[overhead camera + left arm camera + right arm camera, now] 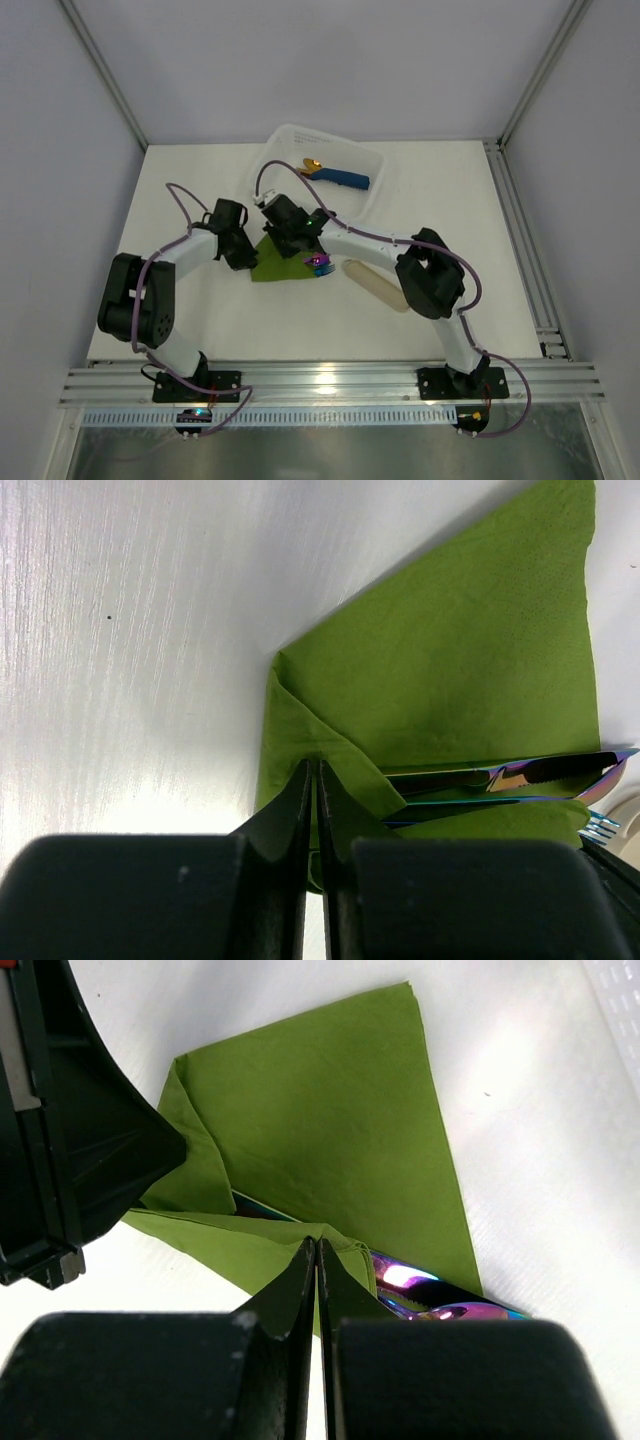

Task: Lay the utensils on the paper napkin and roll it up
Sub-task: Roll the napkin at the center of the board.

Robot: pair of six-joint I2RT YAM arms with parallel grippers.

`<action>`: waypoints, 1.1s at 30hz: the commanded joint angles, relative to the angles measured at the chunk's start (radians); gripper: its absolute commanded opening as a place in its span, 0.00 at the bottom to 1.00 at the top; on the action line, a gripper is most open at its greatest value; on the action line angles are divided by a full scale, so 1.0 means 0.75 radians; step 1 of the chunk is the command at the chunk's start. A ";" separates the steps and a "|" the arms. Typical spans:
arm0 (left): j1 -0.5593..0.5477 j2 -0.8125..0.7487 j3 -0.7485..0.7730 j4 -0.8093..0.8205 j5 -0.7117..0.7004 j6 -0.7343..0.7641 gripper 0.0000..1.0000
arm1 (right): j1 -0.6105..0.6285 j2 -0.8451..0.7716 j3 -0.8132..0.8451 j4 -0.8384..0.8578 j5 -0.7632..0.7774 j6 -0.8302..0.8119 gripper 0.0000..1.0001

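The olive-green paper napkin (272,266) (470,650) (330,1110) lies on the white table between my two grippers, its near edge folded over the utensils. The iridescent utensils (317,263) (530,773) (440,1305) stick out of the fold at the napkin's right end. My left gripper (250,258) (312,767) is shut on the folded edge at the napkin's left end. My right gripper (292,244) (316,1245) is shut on the same folded flap further right, just beside the utensil heads. The left gripper's black body (70,1140) shows in the right wrist view.
A clear plastic container (375,170) stands behind the napkin and holds a blue rolled napkin with gold cutlery (340,177). A beige rounded oblong piece (378,285) lies on the table to the right of the utensils, under the right arm.
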State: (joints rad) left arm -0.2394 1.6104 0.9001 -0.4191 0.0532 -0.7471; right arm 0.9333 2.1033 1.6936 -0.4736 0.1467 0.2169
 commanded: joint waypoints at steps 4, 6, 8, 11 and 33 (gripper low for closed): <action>0.006 0.013 0.050 0.033 -0.012 0.012 0.04 | -0.027 0.041 0.110 -0.005 0.027 -0.019 0.04; 0.006 0.015 0.048 0.033 -0.012 0.012 0.04 | -0.036 0.057 0.127 -0.007 0.021 -0.019 0.04; 0.006 0.015 0.045 0.033 -0.012 0.012 0.04 | -0.038 0.065 0.135 -0.007 0.015 -0.021 0.04; 0.006 0.009 0.041 0.031 -0.016 0.010 0.04 | -0.040 0.075 0.141 0.004 0.007 -0.027 0.04; 0.006 -0.177 0.090 -0.092 -0.200 0.019 0.07 | -0.060 0.149 0.225 0.014 -0.044 -0.052 0.04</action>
State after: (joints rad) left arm -0.2394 1.5291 0.9260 -0.4633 -0.0551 -0.7467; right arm 0.8936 2.2086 1.8114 -0.4896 0.1234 0.1890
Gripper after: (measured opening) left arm 0.071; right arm 0.039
